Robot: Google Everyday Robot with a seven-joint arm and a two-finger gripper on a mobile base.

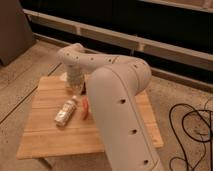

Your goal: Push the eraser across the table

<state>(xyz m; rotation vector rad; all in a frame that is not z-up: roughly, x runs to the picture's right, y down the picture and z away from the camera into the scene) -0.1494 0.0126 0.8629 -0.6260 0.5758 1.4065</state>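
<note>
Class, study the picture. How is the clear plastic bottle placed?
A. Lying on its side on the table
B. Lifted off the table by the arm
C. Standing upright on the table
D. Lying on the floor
A: the bottle lies on its side on the table, next to a red object; the gripper is over the table's far part, apart from it.

No text, number or sign is legible. The wrapper on the bottle (66, 111) is unreadable. The gripper (75, 89), at the far edge of the table (45, 135), shows no readable marking.

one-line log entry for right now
end effector: shut, over table far-left area | eraser: not visible | bottle: lying on its side
</note>
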